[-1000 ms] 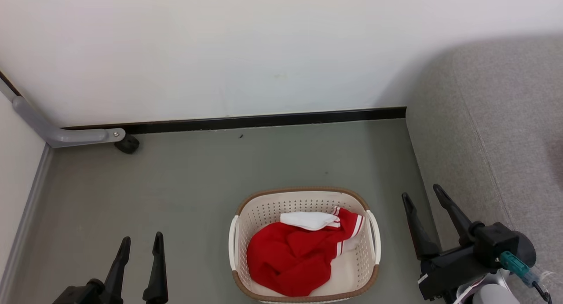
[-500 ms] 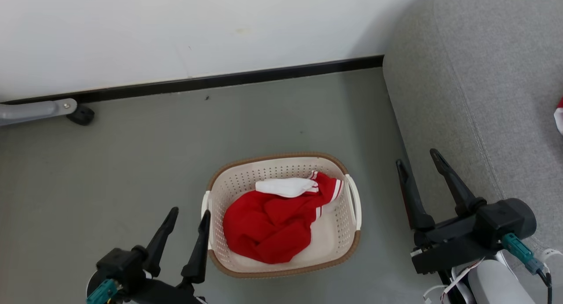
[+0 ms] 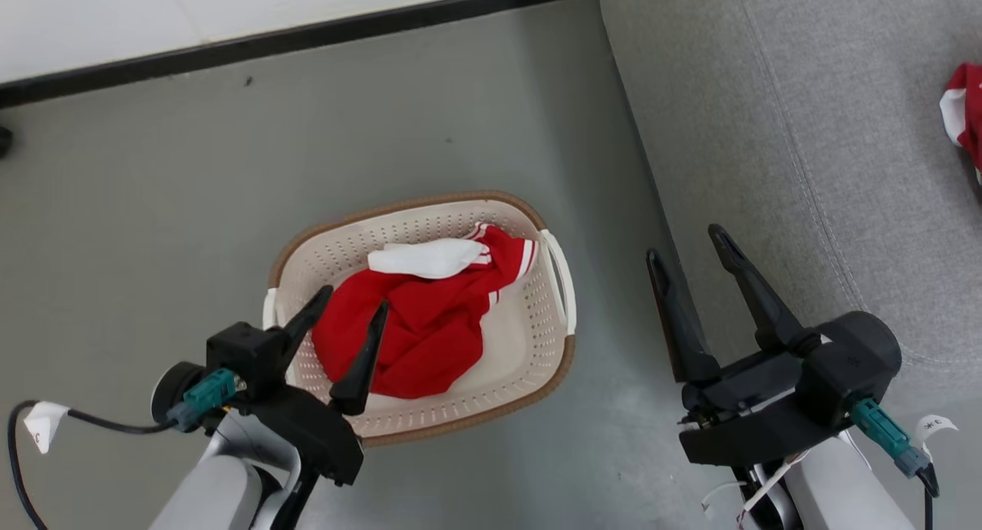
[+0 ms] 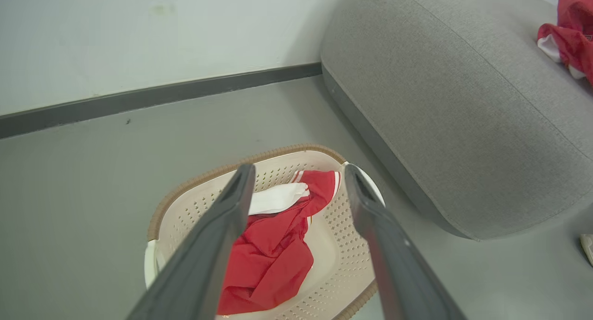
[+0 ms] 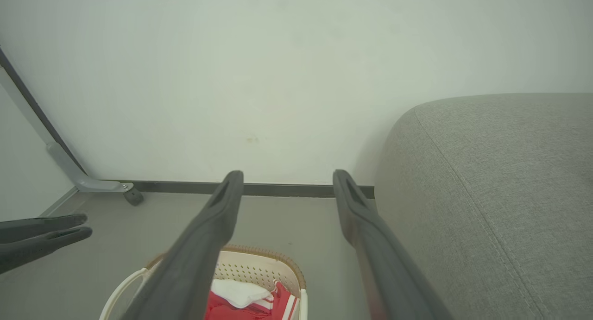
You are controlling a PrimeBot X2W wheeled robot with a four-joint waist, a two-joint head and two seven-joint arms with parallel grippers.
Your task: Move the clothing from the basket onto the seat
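The clothing, red with a white inner part and striped cuffs, lies bunched in the cream basket on the grey floor. My left gripper hovers open above the basket's left half, fingers over the red fabric and apart from it. In the left wrist view its fingers frame the clothing and basket. My right gripper stands open between the basket and the grey seat, holding nothing. The right wrist view shows that gripper beside the basket, with the seat to the right.
Another red and white garment lies at the seat's far right edge. A white wall with a dark baseboard runs behind the basket. A grey metal leg with a caster stands by the wall at the left.
The head camera has tilted down and turned, shifting the whole scene. My left gripper has lowered and come from the lower left over the basket's left side. Both grippers stay open.
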